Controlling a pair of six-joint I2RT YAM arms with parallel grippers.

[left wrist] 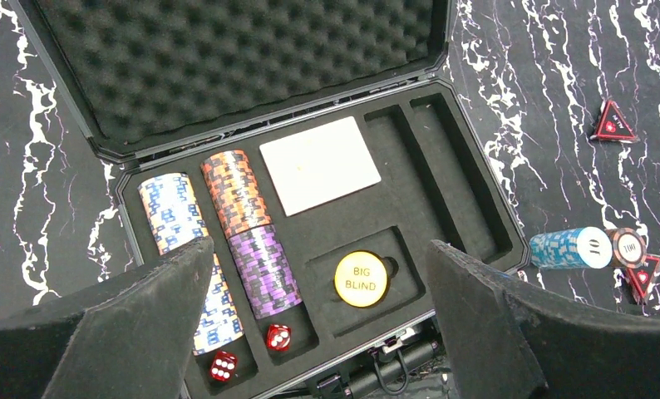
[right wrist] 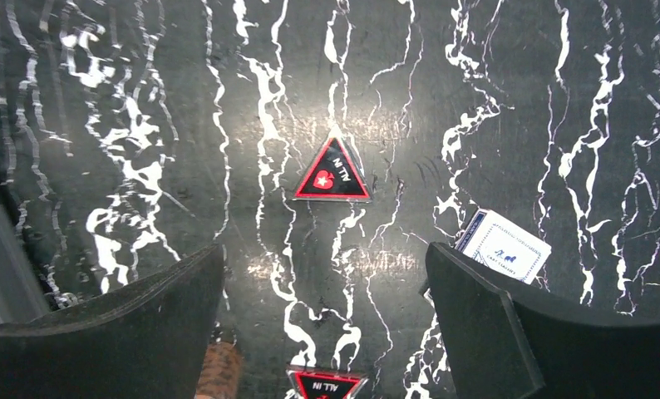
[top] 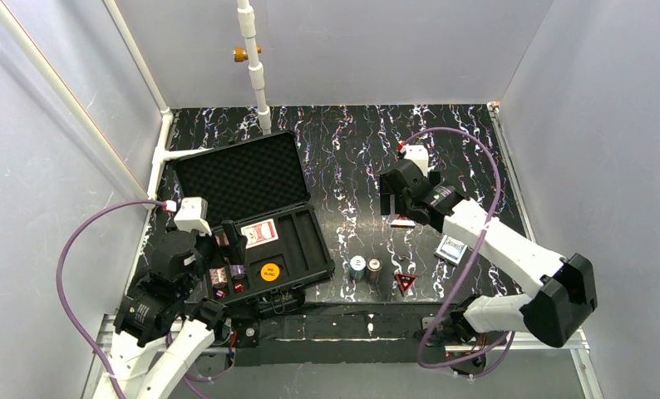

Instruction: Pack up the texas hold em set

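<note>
The black case (top: 306, 218) lies open at the left, foam lid back. Its tray (left wrist: 443, 174) holds blue-white (left wrist: 173, 218), orange (left wrist: 235, 191) and purple (left wrist: 264, 270) chip stacks, a card deck (left wrist: 320, 165), the orange BIG BLIND disc (left wrist: 361, 278) and two red dice (left wrist: 278, 336). My left gripper (left wrist: 320, 249) hangs open and empty above the tray's near side. My right gripper (right wrist: 324, 253) is open and empty above the table, with one red triangle (right wrist: 332, 173) just beyond its fingertips. A second red triangle (right wrist: 327, 384), a blue deck (right wrist: 503, 247) and two chip stacks (top: 366, 268) lie loose.
Grey walls enclose the table on three sides, and a white pole (top: 256, 75) stands at the back behind the lid. Purple cables loop beside both arms. The tray's two long slots (left wrist: 418, 150) at the right hold nothing.
</note>
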